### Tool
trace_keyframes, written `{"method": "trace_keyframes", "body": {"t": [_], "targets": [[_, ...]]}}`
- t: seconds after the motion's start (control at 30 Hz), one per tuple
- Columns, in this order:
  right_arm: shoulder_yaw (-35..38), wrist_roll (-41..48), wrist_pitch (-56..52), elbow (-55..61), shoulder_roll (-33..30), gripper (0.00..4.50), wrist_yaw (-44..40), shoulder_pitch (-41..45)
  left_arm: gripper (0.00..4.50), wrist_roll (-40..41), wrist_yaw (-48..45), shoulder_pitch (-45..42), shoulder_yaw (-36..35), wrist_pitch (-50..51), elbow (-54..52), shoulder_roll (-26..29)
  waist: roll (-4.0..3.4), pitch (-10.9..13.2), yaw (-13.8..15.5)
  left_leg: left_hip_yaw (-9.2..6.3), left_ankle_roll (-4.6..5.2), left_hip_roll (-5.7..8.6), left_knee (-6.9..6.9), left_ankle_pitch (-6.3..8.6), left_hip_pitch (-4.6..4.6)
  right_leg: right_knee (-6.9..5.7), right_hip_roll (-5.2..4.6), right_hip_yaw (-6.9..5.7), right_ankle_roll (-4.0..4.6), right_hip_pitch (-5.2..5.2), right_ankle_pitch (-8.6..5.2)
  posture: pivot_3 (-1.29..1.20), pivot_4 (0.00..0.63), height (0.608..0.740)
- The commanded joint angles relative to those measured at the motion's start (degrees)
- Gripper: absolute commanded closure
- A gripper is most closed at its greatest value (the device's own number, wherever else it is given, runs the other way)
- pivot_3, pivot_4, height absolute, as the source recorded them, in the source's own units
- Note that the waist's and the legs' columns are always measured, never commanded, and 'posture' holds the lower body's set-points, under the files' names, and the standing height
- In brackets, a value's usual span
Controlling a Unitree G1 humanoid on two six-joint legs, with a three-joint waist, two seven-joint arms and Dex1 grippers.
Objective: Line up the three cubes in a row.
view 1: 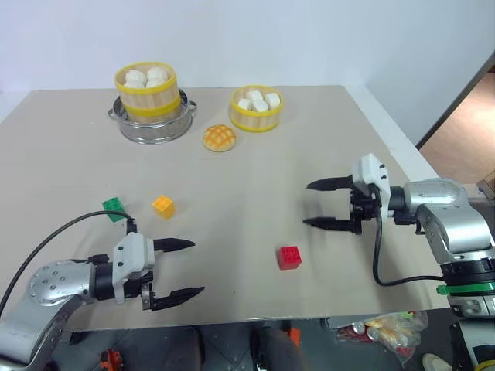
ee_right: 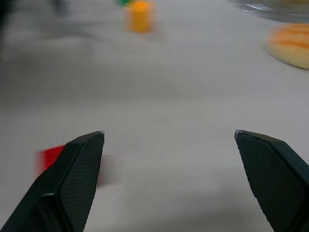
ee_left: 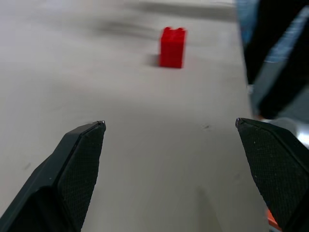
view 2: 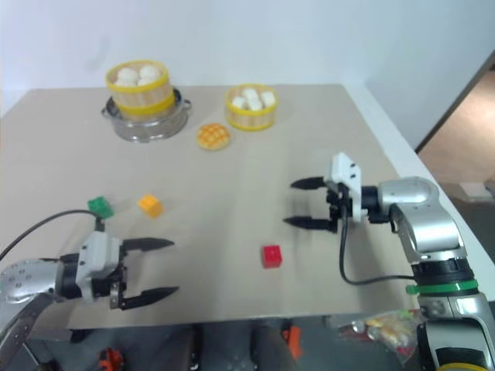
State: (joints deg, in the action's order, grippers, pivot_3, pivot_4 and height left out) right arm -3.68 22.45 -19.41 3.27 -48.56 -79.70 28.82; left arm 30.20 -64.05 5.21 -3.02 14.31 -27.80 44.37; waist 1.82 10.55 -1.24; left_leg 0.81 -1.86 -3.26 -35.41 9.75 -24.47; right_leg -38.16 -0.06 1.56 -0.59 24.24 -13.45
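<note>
Both end effectors, left (view 1: 179,268) and right (view 1: 323,205), hang wide apart and empty, the red cube (view 1: 289,257) sits between them in the surface's (view 1: 325,139) front-middle, well apart from the green cube (view 1: 114,209) and orange-yellow cube (view 1: 163,205), and the right wrist view catches the bun (ee_right: 292,38) while the left wrist doesn't.

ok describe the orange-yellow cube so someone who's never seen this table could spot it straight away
Start at the beige table and go to its left side, nearer the front edge than the two steamers of white buns. There the orange-yellow cube sits just right of the green cube, apart from it. Unlike the round golden bun further back, it is a small, studded block.
</note>
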Motion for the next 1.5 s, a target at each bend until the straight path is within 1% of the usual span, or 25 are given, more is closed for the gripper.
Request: {"method": "trace_keyframes", "body": {"t": [0.03,0.13,0.23,0.33,0.6,0.73,0.8,0.83,0.87,0.93,1.03,1.1,1.17,1.2,1.33,1.5], "targets": [[-2.2,2.0,-1.7,7.5,-0.6,0.00,-2.1,-2.2,0.02,-0.6,-2.9,-2.0,2.5,-0.4,2.3,0.7,0.00,0.0,0.0,0.00,0.00,-0.05,0.00,0.03,0.00,0.00,0.05,0.00,-0.03,0.00,0.02,0.00,0.150,0.740],[-3.4,1.3,-0.9,8.5,0.8,0.00,-0.6,-3.8,0.02,-1.3,-4.3,-3.5,3.8,-1.9,4.4,0.2,0.00,0.0,-0.1,0.01,-0.04,-0.14,-0.02,0.06,0.00,-0.01,0.14,0.02,-0.04,0.04,0.03,0.00,0.150,0.740],[-4.5,-1.8,3.4,5.5,2.4,0.00,0.9,-4.8,0.02,-3.0,-4.8,-6.1,5.7,-3.3,6.3,-0.9,0.00,0.0,0.0,0.02,-0.05,-0.14,-0.08,0.05,0.02,-0.01,0.15,0.02,0.16,0.02,-0.01,0.00,0.150,0.740],[-5.2,-3.5,5.4,2.5,3.2,0.00,1.5,-4.8,0.02,-2.9,-4.5,-7.3,6.2,-3.5,7.4,-2.0,0.00,0.0,0.0,0.05,-0.05,-0.14,-0.21,0.05,0.02,-0.01,0.14,0.04,0.14,-0.02,0.06,0.00,0.150,0.740],[-6.6,-6.9,11.1,-4.6,6.0,0.00,2.0,-5.0,0.02,-4.4,-4.4,-7.0,6.4,-5.4,9.1,-2.9,0.01,0.0,0.0,0.22,-0.05,-0.17,-0.26,0.05,0.04,-0.02,0.19,0.20,0.08,0.00,0.15,0.00,0.150,0.740],[-7.2,-6.9,12.3,-5.1,6.0,1.14,0.8,-5.7,0.00,-4.9,-3.8,-5.3,5.6,-7.5,10.6,-3.8,0.00,0.0,0.0,0.25,-0.05,-0.18,-0.25,0.05,0.04,-0.03,0.20,0.24,0.08,0.01,0.16,0.00,0.150,0.740],[-7.5,-6.8,11.9,-4.7,5.7,1.91,0.1,-6.1,0.00,-5.3,-3.8,-4.6,5.6,-8.4,11.0,-3.8,0.00,0.0,0.0,0.26,-0.05,-0.18,-0.25,0.05,0.05,-0.02,0.20,0.25,0.08,0.01,0.16,0.00,0.150,0.740],[-7.6,-6.8,12.0,-4.5,5.7,2.19,-0.1,-6.3,0.00,-5.5,-3.8,-4.3,5.6,-8.9,11.1,-3.7,0.00,0.0,0.0,0.26,-0.05,-0.18,-0.25,0.05,0.05,-0.02,0.20,0.25,0.08,0.01,0.16,0.00,0.150,0.740],[-7.6,-6.8,12.0,-4.3,5.6,2.60,-0.5,-6.4,0.00,-5.6,-3.6,-3.9,5.4,-9.2,11.1,-3.7,0.00,0.0,0.0,0.26,-0.05,-0.18,-0.26,0.05,0.05,-0.03,0.20,0.25,0.08,0.01,0.16,0.00,0.150,0.740],[-7.7,-7.0,12.3,-4.0,5.5,3.22,-0.8,-6.6,0.00,-5.6,-3.2,-3.3,5.2,-9.5,11.1,-3.7,0.00,0.0,0.0,0.27,-0.05,-0.18,-0.27,0.05,0.06,-0.02,0.19,0.26,0.09,0.01,0.18,0.00,0.150,0.740],[-7.6,-6.8,11.4,-2.4,6.1,3.26,-0.1,-5.8,0.00,-5.5,-2.4,-2.5,4.3,-9.8,11.2,-3.7,0.00,0.0,0.0,0.29,-0.05,-0.19,-0.29,0.05,0.07,-0.03,0.19,0.28,0.10,0.00,0.21,0.00,0.150,0.740],[-8.2,-6.0,8.9,-1.4,7.4,3.26,0.3,-3.4,0.00,-5.3,-1.8,-2.0,3.5,-9.9,11.6,-3.5,0.00,0.0,-0.1,0.34,-0.05,-0.22,-0.28,0.05,0.11,-0.03,0.20,0.31,0.11,0.00,0.22,0.00,0.150,0.740],[-9.6,-6.6,7.1,-2.6,10.2,3.26,1.3,0.5,0.00,-4.7,-0.9,-1.5,2.1,-9.6,12.0,-3.5,0.00,0.0,-0.5,0.42,-0.05,-0.29,-0.28,0.05,0.16,-0.05,0.25,0.35,0.14,0.01,0.25,0.00,0.150,0.740],[-10.4,-7.0,6.1,-3.9,11.8,3.26,1.9,2.6,0.00,-4.5,-0.3,-1.3,1.3,-9.3,12.1,-3.6,0.00,0.0,-0.6,0.46,-0.05,-0.35,-0.28,0.05,0.19,-0.05,0.32,0.39,0.17,0.03,0.30,0.00,0.150,0.740],[-14.7,-12.4,8.7,-15.6,19.9,3.26,4.8,12.4,0.00,-3.1,4.2,-0.8,-3.3,-7.3,13.0,-4.5,0.04,0.0,-0.9,0.37,-0.04,-0.47,-0.28,0.03,0.24,-0.06,0.58,0.47,0.31,0.05,0.46,0.00,0.150,0.740],[-17.3,-16.2,11.6,-25.0,23.9,3.26,4.8,17.2,0.00,-3.4,6.5,-0.1,-4.8,-6.3,12.7,-5.1,0.04,0.0,-0.3,0.42,-0.04,-0.49,-0.24,0.03,0.19,-0.07,0.61,0.57,0.28,0.08,0.41,0.00,0.150,0.740]]}}
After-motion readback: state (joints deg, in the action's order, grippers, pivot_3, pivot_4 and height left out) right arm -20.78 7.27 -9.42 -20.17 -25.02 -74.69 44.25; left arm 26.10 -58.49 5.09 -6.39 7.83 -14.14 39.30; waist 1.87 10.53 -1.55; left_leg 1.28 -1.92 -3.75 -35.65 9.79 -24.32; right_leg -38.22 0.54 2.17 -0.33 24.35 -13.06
